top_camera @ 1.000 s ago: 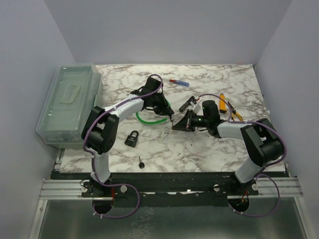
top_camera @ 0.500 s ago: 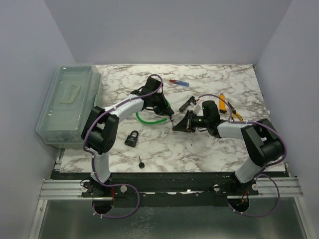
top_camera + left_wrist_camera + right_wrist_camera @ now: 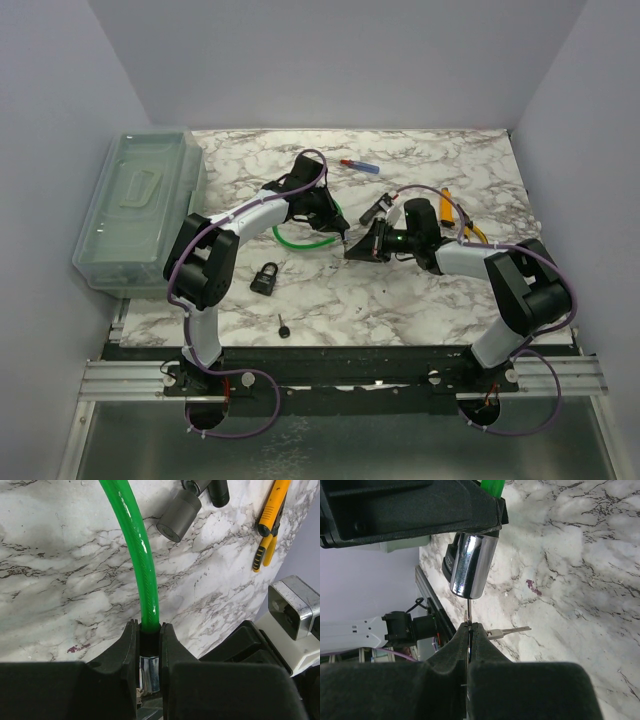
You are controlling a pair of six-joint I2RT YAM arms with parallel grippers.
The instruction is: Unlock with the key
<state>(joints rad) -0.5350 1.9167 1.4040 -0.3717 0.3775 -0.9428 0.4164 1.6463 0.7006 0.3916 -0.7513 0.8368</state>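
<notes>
The right gripper (image 3: 469,630) pinches a key (image 3: 468,614) edge-on, its tip at the end face of the chrome lock cylinder (image 3: 470,565). A second key (image 3: 512,629) sticks out at 3 o'clock. The left gripper (image 3: 149,640) clamps that cylinder's collar, and the green cable (image 3: 143,555) arcs away toward 12. Bare marble table (image 3: 400,300) lies open at 6 o'clock of both. Both arms lean inward and low, meeting mid-table. One padlock (image 3: 265,277) lies at 7, one loose key (image 3: 284,327) is nearer the front edge, and one bin (image 3: 140,210) sits at 9.

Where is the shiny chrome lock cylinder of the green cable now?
Mid-table, clamped in the left gripper; the right wrist view shows the chrome lock cylinder at the tip of the thin key in the right gripper.
</notes>
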